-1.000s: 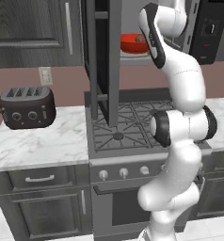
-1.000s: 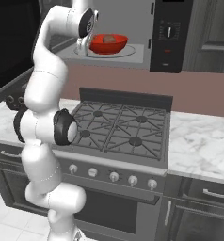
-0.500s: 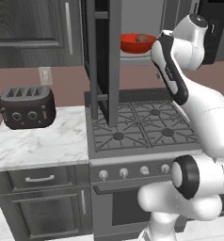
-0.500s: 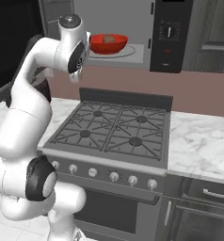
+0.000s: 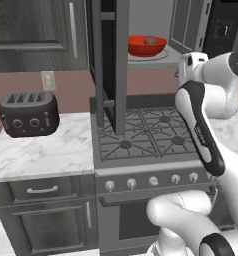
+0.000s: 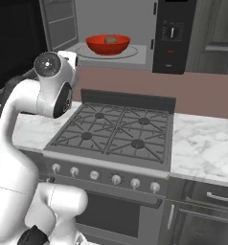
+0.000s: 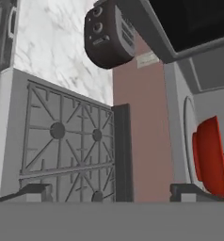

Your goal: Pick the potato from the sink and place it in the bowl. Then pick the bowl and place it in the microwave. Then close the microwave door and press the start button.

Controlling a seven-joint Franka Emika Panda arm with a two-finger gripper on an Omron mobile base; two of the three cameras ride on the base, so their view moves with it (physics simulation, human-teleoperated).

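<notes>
The red bowl [image 5: 147,46] [image 6: 108,44] rests on the floor of the open microwave [image 6: 130,19], with the reddish-brown potato [image 5: 151,41] [image 6: 110,40] inside it. In the hand view the bowl [image 7: 210,157] lies at the right edge, seen from the side. The microwave door [image 5: 108,65] [image 7: 194,23] stands swung wide open, edge-on in the left base view. A black control panel [image 6: 172,36] sits to the right of the cavity. My gripper [image 7: 111,193] is open and empty, below and in front of the microwave, well short of the stove's back edge. The sink is out of view.
A gas stove [image 5: 146,132] [image 6: 116,131] with dark grates lies under the microwave. A dark toaster [image 5: 28,119] [image 7: 109,35] stands on the marble counter [image 5: 46,150] to the left. More marble counter [image 6: 207,148] extends right of the stove.
My arm has drawn back out of the microwave and dropped lower, away from the bowl. The bowl with the potato has stayed in place inside. The gripper has stayed open.
</notes>
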